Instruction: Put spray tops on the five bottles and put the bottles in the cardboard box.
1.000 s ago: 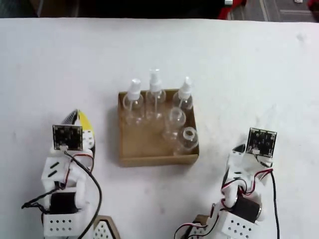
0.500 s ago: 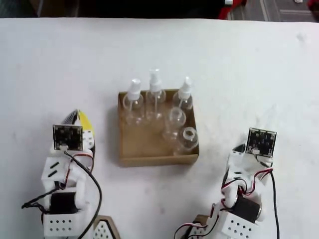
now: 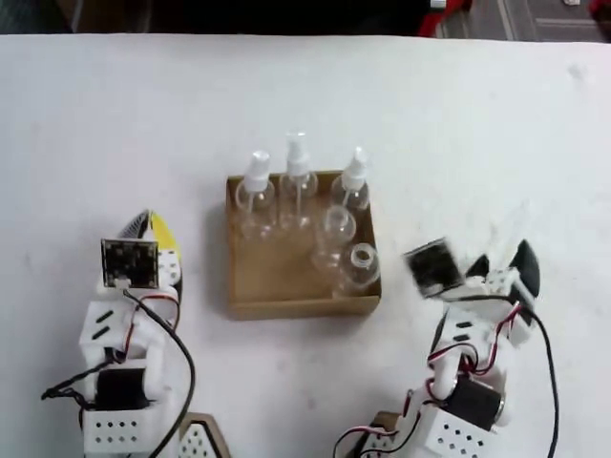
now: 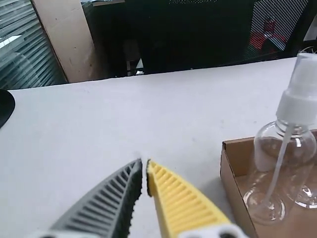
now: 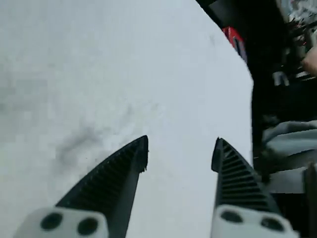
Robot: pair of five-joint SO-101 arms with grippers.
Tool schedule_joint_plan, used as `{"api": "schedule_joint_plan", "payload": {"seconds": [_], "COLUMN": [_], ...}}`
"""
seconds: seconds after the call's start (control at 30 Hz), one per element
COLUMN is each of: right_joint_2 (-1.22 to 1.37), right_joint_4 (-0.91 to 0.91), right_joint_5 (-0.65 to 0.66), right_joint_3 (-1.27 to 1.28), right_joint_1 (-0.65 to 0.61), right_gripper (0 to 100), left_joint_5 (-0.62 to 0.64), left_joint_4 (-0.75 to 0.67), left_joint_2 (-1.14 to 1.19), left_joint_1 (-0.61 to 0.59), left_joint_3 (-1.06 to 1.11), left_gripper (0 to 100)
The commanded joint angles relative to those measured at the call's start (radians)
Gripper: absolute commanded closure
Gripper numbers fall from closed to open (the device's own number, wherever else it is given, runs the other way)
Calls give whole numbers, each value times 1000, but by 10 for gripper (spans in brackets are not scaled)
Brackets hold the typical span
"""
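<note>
Since a second ago my right arm's wrist has twisted round. Its camera board has swung toward the cardboard box (image 3: 286, 307), and the black fingers of the right gripper (image 3: 501, 263) now show in the high view where before they were tucked under. The box, the bottles and the left arm sit just as they did.

All five bottles stand upright inside the box, which rests on the white table (image 3: 477, 124) between my two arms. Along the far wall stand the back-left bottle (image 3: 255, 202), the back-middle bottle (image 3: 297, 196) and the back-right bottle (image 3: 353, 191), each wearing a white spray top. Nearer to me, on the box's right side, the first open bottle (image 3: 335, 229) and the second open bottle (image 3: 361, 267) have bare necks with no tops on, and they stand just beside each other. The near-left part of the box floor is bare cardboard.

From the left wrist view, the back-left bottle stands just inside the box wall, its dip tube running down to the base.

The left gripper (image 4: 144, 167) is clenched on nothing, its grey and yellow tips meeting, over the table left of the box. The right gripper is spread wide and holds nothing, over bare table right of the box.
</note>
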Motion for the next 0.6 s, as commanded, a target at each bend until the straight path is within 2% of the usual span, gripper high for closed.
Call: {"api": "schedule_joint_plan", "payload": {"seconds": [0.0,0.1,0.27,0.47,0.57], "right_joint_2": [5,56,269,736,964], "right_joint_4": [-87,-114,-105,208,371], "right_joint_5": [370,496,503,476,555], "right_joint_3": [-29,-21,-201,-666,-847], "right_joint_1": [42,47,51,24,12], "right_gripper": [814,814,814,814,814], "left_joint_5": [-9,-9,-9,-9,-9], "left_joint_4": [2,2,2,2,0], "left_joint_2": [-5,-5,-5,-4,-4], "left_joint_1": [15,15,13,13,12], "left_joint_3": [-2,-2,-2,-2,-2], "left_gripper": [976,976,976,976,976]}}
